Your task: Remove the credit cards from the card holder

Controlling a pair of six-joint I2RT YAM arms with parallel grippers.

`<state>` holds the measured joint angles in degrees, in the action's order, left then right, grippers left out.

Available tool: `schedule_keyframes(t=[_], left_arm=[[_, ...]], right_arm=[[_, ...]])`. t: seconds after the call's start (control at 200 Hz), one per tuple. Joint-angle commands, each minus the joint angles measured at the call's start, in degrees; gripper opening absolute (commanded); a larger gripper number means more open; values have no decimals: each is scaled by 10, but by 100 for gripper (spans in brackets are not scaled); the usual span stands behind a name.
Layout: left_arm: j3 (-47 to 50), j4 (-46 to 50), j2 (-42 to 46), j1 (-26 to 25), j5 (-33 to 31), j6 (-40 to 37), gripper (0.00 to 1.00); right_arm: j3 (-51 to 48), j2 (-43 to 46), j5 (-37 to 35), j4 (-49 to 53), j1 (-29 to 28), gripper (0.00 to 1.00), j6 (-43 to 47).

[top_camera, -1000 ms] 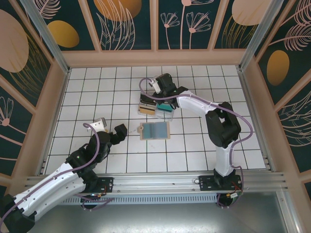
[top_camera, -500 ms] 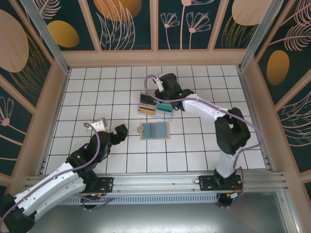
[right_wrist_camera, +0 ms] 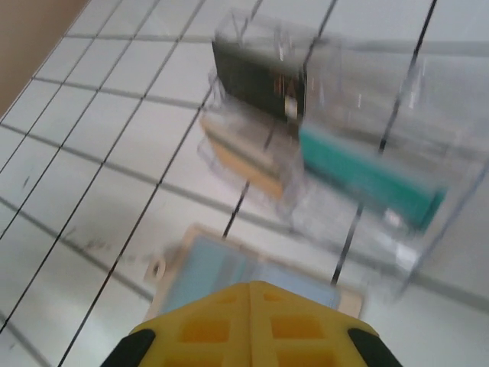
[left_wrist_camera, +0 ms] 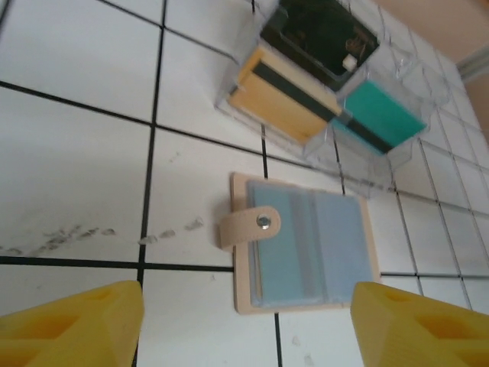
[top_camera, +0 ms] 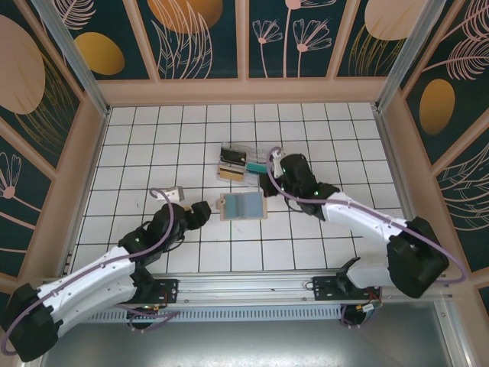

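- You have the card holder (top_camera: 243,206) lying open and flat on the white tiled table (top_camera: 153,138), mid workspace. The blue-grey slot side faces up with a tan rim around it. It also shows from the left wrist (left_wrist_camera: 306,256) and, blurred, from the right wrist (right_wrist_camera: 221,275).
- Its tan strap (left_wrist_camera: 248,227), with a small metal snap, folds over the left edge onto the blue-grey side.
- You can't tell whether any card sits in the slots.
- Three credit cards (top_camera: 233,173) are in the clear tray (top_camera: 248,147), which sits just beyond the holder with a thin gap of tile between them.
- In the tray are a yellow-tan card (left_wrist_camera: 286,103) with a dark stripe, a teal card (left_wrist_camera: 382,115) beside it, also striped, and a dark card (left_wrist_camera: 317,34) behind them.
- Your left gripper (top_camera: 202,212) is low over the table just left of the holder. It points at the holder and is apart from it.
- Its yellow fingers (left_wrist_camera: 76,325) are spread wide with nothing between them, and the holder shows in the gap.
- Your right gripper (top_camera: 269,182) is by the tray's right end, near the holder's far right corner.
- From its own wrist (right_wrist_camera: 250,294), the two fingers (right_wrist_camera: 199,336) are pressed together and nothing is pinched.
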<state>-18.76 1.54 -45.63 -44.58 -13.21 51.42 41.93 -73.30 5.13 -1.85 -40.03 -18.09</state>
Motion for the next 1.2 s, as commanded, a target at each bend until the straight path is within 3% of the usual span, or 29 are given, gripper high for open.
schedule_keyframes(t=[0.0,0.13,0.49,0.696,1.196], left_arm=[[9,-79,-51,-1,61,20,65],[-4,-122,-124,-1,92,21,56],[-41,-181,-260,-1,130,3,52],[-60,-189,-297,-2,134,-10,51],[-89,-201,-364,-2,143,-21,49]], right_arm=[[-63,41,16,-21,-10,5,-73],[-120,49,23,-48,-21,2,-104],[-125,-59,37,-108,-31,0,-120],[-100,-113,9,-98,-31,0,-116],[-99,-144,-11,-88,-30,0,-109]])
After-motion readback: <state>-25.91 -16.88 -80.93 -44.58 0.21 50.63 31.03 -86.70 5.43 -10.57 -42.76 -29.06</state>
